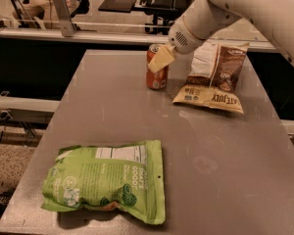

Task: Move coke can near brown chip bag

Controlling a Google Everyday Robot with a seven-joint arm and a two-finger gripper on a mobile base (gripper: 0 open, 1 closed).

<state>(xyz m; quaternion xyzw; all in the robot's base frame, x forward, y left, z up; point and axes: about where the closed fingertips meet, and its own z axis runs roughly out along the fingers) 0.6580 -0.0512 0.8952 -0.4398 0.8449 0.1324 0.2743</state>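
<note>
The coke can [156, 78], red-orange with a silver top, stands upright on the grey table [108, 106] at the far middle. My gripper [159, 61] comes down from the upper right and is opening around the can's upper part, one cream finger [161, 60] across its front. The brown chip bag [215, 77], brown and white with a yellow band, lies just to the right of the can, a small gap between them.
A large light-green bag [108, 180] lies flat at the table's near left. My white arm [245, 9] crosses the upper right. A rail and dark furniture run behind the table's far edge [112, 52].
</note>
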